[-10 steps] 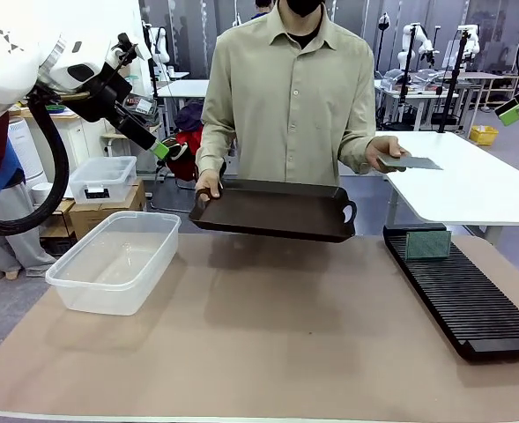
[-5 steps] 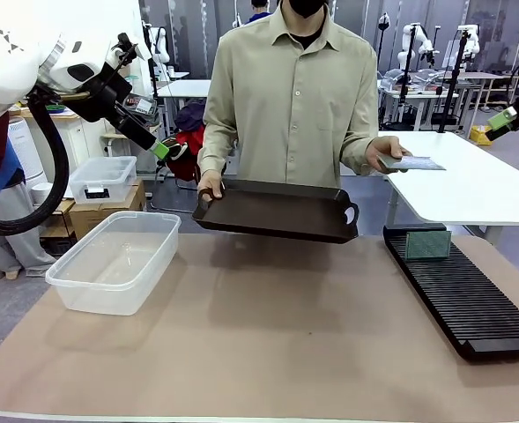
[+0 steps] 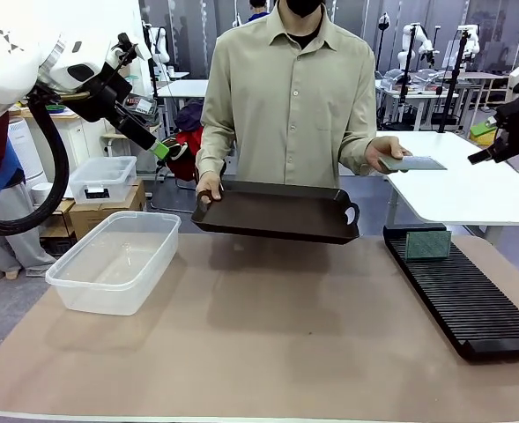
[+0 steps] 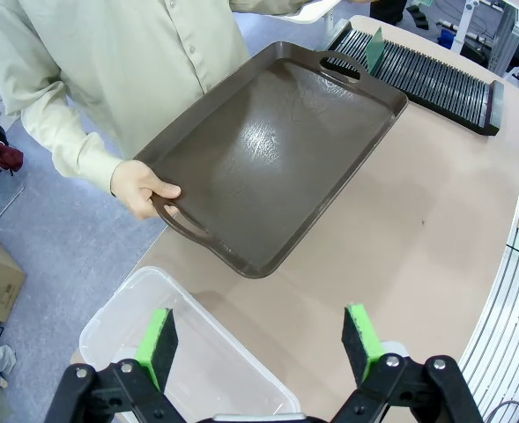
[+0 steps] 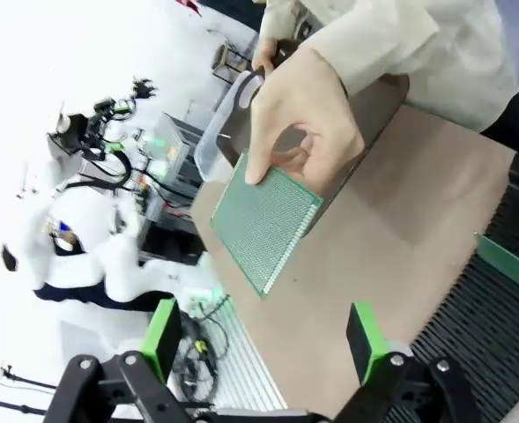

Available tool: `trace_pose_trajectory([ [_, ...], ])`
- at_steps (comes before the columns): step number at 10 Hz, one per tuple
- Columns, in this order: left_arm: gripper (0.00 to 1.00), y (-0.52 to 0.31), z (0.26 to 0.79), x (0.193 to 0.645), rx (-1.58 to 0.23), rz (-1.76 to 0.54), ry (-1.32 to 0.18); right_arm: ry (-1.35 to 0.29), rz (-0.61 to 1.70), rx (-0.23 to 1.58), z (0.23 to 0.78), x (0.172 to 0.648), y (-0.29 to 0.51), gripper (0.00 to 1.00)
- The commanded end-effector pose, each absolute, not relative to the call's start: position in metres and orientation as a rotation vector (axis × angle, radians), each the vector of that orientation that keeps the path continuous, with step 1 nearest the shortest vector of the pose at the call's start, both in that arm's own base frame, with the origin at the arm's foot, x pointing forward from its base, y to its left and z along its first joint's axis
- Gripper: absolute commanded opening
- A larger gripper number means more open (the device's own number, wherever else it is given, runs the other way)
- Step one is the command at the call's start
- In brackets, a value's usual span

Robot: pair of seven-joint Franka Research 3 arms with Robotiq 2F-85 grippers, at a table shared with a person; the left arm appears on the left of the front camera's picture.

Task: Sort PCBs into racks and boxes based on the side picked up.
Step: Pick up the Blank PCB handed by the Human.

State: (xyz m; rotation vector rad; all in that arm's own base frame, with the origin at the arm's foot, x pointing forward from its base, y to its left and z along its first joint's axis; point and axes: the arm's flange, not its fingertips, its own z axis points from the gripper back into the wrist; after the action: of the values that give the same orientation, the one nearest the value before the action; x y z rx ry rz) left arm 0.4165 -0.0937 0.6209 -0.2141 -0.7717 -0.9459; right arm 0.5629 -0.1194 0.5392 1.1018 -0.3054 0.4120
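1. Lower left of the front view: the clear tub (image 3: 114, 260). Lower right: the black rack (image 3: 470, 304), with one PCB (image 3: 427, 244) standing upright at its far end.
2. Centre: a person's hand (image 3: 209, 187) holds a brown tray (image 3: 277, 211) above the table. The other hand (image 3: 384, 154) holds a second PCB (image 3: 413, 163) flat.
3. Upper left: the left gripper (image 3: 162, 150), fingers spread, empty. Upper right: the right gripper (image 3: 481, 143), fingers spread, empty.

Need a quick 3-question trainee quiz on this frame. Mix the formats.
1. True or false: one PCB stands upright in the rack.
2. The person's hand holds out a second PCB. What does the other hand hold? A) tray B) mug C) screwdriver
3. Fill in: the left gripper and right gripper both have their jaws ___.
Key: 1 true; 2 A; 3 open.
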Motion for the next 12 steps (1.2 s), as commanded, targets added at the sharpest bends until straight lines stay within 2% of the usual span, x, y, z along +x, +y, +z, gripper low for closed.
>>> trace_pose_trajectory([
  [1, 1.0, -0.092, 0.619, 0.416, -0.217, -0.94, -0.769, -0.283, 0.336, 1.211, 0.529, 0.577, -0.122, 1.0],
  [2, 1.0, -0.092, 0.619, 0.416, -0.217, -0.94, -0.769, -0.297, 0.379, 1.114, 0.525, 0.579, -0.119, 1.0],
  [7, 1.0, -0.092, 0.619, 0.416, -0.217, -0.94, -0.769, -0.289, 0.375, 1.151, 0.519, 0.573, -0.123, 1.0],
  [9, 1.0, -0.092, 0.619, 0.416, -0.217, -0.94, -0.769, -0.142, 0.282, 1.281, 0.512, 0.61, -0.122, 1.0],
  [12, 1.0, -0.092, 0.619, 0.416, -0.217, -0.94, -0.769, 0.051, 0.214, 1.426, 0.494, 0.637, -0.113, 1.0],
])
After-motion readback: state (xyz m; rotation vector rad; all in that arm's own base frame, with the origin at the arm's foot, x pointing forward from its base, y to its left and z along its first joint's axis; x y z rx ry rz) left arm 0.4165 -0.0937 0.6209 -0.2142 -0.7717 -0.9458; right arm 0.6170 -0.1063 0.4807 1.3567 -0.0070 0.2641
